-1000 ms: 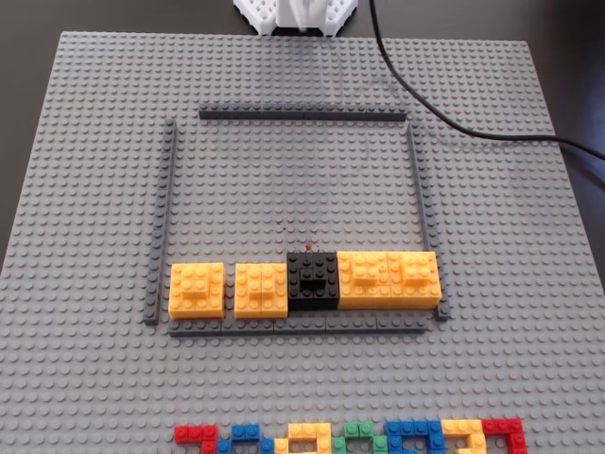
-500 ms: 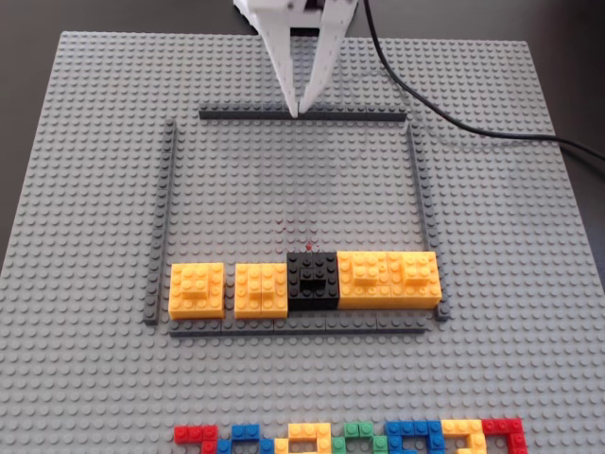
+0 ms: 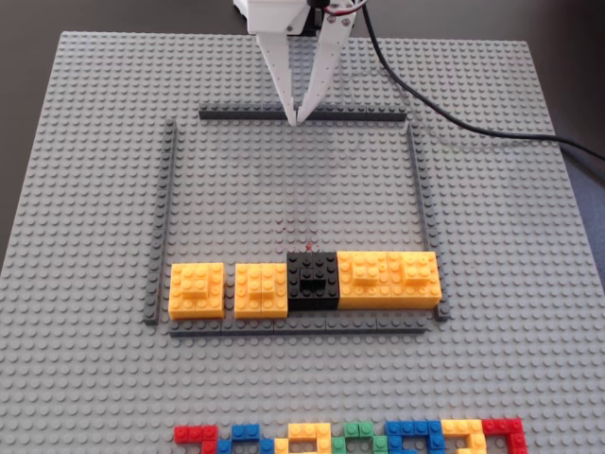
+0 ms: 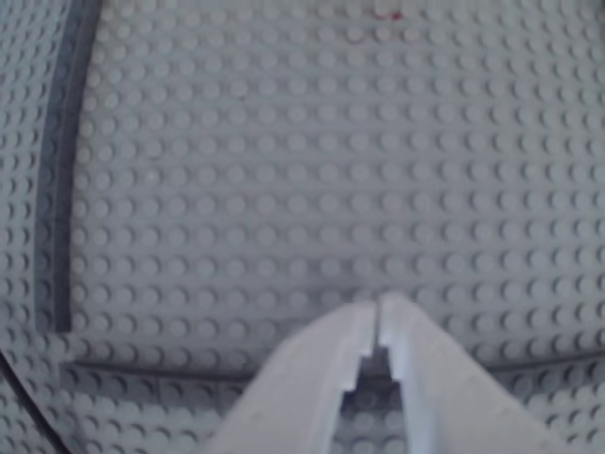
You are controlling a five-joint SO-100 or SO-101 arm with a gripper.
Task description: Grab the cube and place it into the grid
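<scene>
One gripper [image 3: 297,118] hangs with jaws together and empty, tips over the far strip of the grid [image 3: 302,115]. The cube [image 3: 197,289] sits at the left end of a brick row along the grid's near edge, well apart from the gripper, beside a split yellow block [image 3: 261,289]. Judged: the grasp is not yet started. The wrist view shows mostly bare baseplate [image 4: 284,189].

A dark tabletop [image 3: 28,19] is being glimpsed around the edges in the fixed view. It is being lit softly and evenly, with only faint shadows being cast.
</scene>
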